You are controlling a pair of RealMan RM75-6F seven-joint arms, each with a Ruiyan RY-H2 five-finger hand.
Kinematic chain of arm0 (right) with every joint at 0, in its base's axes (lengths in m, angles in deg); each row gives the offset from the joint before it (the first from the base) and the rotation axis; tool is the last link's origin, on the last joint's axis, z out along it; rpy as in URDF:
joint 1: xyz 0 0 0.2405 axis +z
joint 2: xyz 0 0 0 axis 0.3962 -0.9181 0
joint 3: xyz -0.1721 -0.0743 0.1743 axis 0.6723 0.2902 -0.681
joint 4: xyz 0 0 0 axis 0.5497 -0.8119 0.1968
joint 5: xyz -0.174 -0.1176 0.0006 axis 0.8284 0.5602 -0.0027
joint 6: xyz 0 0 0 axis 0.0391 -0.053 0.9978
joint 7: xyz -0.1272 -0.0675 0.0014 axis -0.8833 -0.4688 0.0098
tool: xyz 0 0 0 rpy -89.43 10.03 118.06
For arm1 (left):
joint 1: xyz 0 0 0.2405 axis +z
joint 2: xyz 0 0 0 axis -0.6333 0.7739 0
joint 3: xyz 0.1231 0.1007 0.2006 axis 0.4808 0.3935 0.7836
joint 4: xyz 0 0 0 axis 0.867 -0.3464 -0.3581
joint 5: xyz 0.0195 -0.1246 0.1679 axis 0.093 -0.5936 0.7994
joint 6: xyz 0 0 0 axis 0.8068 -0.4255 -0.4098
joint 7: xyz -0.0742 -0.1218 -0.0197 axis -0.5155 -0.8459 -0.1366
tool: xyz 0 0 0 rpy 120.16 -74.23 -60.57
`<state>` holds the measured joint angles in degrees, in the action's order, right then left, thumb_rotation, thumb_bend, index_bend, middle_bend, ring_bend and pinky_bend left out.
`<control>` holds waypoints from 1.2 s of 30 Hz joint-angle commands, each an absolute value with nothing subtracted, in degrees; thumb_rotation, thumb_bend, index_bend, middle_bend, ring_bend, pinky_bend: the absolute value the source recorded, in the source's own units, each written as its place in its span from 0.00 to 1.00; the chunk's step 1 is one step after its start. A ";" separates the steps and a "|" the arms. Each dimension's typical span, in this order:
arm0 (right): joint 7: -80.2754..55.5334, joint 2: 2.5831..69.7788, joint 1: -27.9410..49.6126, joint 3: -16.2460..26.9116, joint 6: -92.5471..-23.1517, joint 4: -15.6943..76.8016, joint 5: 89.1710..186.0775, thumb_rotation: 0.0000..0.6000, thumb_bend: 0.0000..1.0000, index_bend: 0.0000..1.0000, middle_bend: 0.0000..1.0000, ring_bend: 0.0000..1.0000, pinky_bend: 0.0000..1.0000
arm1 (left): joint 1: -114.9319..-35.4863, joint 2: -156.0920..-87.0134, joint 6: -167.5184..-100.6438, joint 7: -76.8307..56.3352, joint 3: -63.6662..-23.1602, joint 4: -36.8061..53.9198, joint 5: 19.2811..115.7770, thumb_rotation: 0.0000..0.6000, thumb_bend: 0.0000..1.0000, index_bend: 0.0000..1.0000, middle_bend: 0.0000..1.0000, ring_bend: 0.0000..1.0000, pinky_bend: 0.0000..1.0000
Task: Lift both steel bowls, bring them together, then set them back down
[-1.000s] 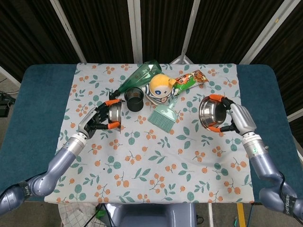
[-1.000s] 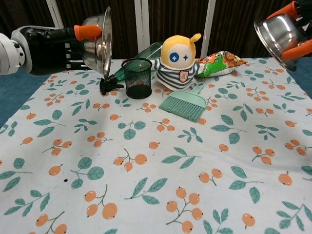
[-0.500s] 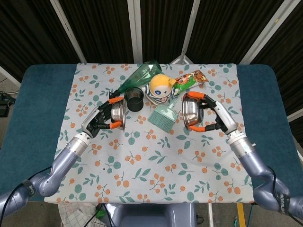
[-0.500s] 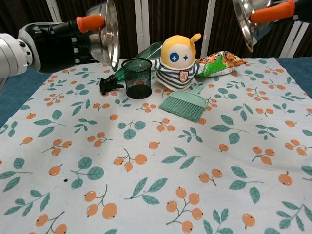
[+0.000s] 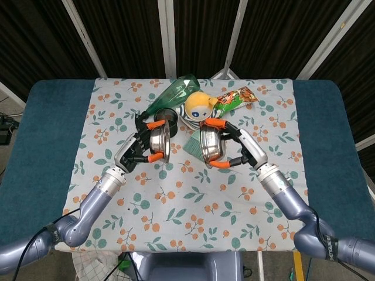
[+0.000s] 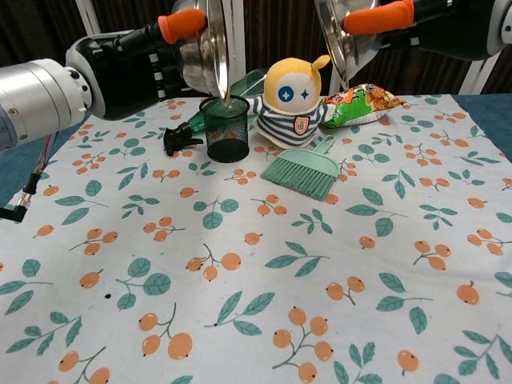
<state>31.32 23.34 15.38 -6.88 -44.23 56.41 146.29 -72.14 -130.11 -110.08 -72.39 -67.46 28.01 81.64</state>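
While tilted, both bowls hang near — seemingly apart; left bowl [image 5: 160, 141], right bowl [image 5: 210, 145].

We see two shiny steel bowls, both off the surface and tipped on edge. The left bowl [image 5: 159, 140] sits in our left hand [image 5: 136, 149], its opening turned toward the right. The right bowl [image 5: 210, 144] sits in our right hand [image 5: 243, 149], its opening turned toward the left. The two rims face each other, near but apart, above the flowered cloth.
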 commanded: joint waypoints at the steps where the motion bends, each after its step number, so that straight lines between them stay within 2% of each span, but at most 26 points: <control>1: 22.96 27.83 16.54 -6.87 -48.43 55.03 142.57 1.00 0.06 0.36 0.26 0.38 0.34 | -72.88 -130.68 -111.57 -71.32 -66.82 28.35 81.18 1.00 0.15 0.50 0.41 0.22 0.44; 13: 13.89 32.11 18.75 -7.69 -49.93 58.12 136.20 1.00 0.07 0.36 0.26 0.38 0.34 | -74.97 -131.28 -113.57 -68.12 -64.26 28.45 79.49 1.00 0.15 0.50 0.41 0.22 0.44; 23: 11.78 31.92 19.22 -7.97 -48.43 62.23 133.31 1.00 0.06 0.36 0.26 0.38 0.34 | -76.15 -131.54 -115.06 -67.52 -62.90 27.78 78.91 1.00 0.15 0.50 0.41 0.22 0.44; 36: 9.24 32.71 19.46 -7.14 -48.04 63.21 132.60 1.00 0.06 0.36 0.26 0.37 0.34 | -77.27 -132.18 -116.35 -67.81 -61.69 27.50 78.22 1.00 0.15 0.50 0.41 0.22 0.44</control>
<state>9.29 32.72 19.51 -7.10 -48.00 63.24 132.67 -77.26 -132.24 -116.28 -67.77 -61.70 27.47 78.26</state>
